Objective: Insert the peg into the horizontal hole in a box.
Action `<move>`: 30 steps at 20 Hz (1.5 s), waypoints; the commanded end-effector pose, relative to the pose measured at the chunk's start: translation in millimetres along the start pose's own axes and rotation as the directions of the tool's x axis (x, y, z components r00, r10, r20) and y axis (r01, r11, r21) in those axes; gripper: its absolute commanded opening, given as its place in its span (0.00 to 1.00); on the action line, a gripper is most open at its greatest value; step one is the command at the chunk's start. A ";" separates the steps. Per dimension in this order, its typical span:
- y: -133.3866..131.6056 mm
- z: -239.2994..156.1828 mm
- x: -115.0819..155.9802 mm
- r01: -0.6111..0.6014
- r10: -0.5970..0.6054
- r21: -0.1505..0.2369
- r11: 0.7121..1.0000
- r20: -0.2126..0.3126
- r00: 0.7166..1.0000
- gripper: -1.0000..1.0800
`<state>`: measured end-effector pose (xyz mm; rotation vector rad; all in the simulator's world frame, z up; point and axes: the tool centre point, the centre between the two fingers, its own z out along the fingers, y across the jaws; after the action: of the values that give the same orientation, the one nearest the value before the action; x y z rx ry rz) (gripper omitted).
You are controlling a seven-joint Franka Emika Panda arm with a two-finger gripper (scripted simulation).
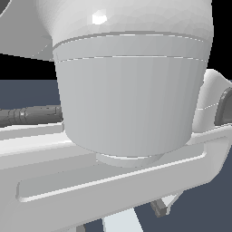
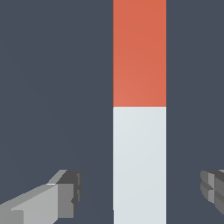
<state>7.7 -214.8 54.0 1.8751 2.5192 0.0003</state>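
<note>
In the wrist view the peg lies flat on the dark floor, its orange-red half (image 2: 139, 52) beyond its white half (image 2: 139, 162). My gripper (image 2: 140, 190) is open, with one fingertip (image 2: 68, 194) on each side of the white half, and the other fingertip (image 2: 213, 189) well apart from the bar. Neither touches the peg. In the exterior view a pale strip (image 1: 118, 223) that may be the white half shows at the lower edge, beside a dark fingertip (image 1: 158, 208). The box and its hole are out of view.
The arm's own pale grey links (image 1: 131, 90) fill almost the whole exterior view and hide the scene. The dark blue-grey floor (image 2: 52, 87) lies around the peg in the wrist view.
</note>
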 end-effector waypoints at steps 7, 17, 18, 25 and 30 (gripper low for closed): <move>-0.4 34.0 0.6 0.001 -0.001 0.001 1.000 -0.001 1.000 0.96; 0.4 34.7 0.1 0.001 -0.001 0.001 1.000 -0.001 1.000 0.00; 0.4 34.7 0.1 0.001 -0.001 0.001 1.000 -0.001 1.000 0.00; 2.0 33.2 6.0 -0.001 0.001 0.001 1.000 -0.001 1.000 0.00; 8.1 27.1 27.1 -0.012 0.012 0.001 1.000 -0.001 1.000 0.00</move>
<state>6.2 -194.8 23.1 1.8905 2.5137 -0.0026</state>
